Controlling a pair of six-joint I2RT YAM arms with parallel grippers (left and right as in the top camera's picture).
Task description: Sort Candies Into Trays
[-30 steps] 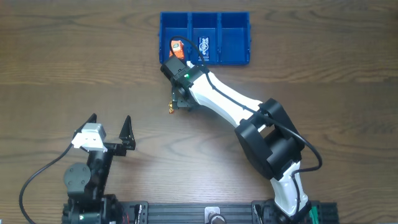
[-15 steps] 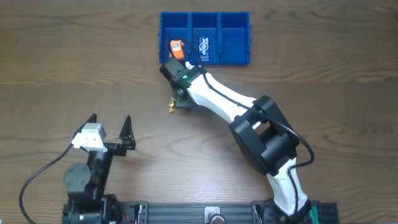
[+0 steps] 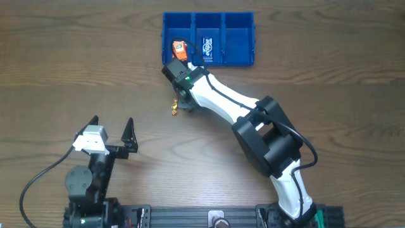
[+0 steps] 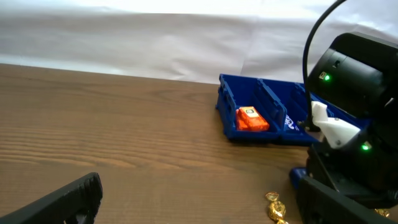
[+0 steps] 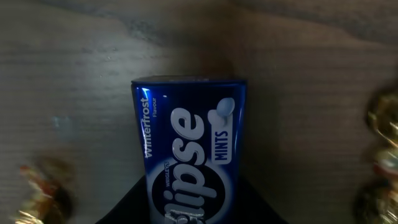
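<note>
Right arm (image 3: pixel 266 136) elbow swung slightly leftward, its jaws lowered slightly and closed on mint box (image 5: pixel 189 155)

Two robot arms seen from above: one stretched far out, one tucked in.
The right arm (image 3: pixel 253 120) reaches up and left across the table, wrist bent downward, with the right gripper (image 3: pixel 180 105) low and clamped on a blue tin (image 5: pixel 189 155). The left arm (image 3: pixel 95 171) sits folded near its base, the left gripper (image 3: pixel 112 121) spread wide.
</note>
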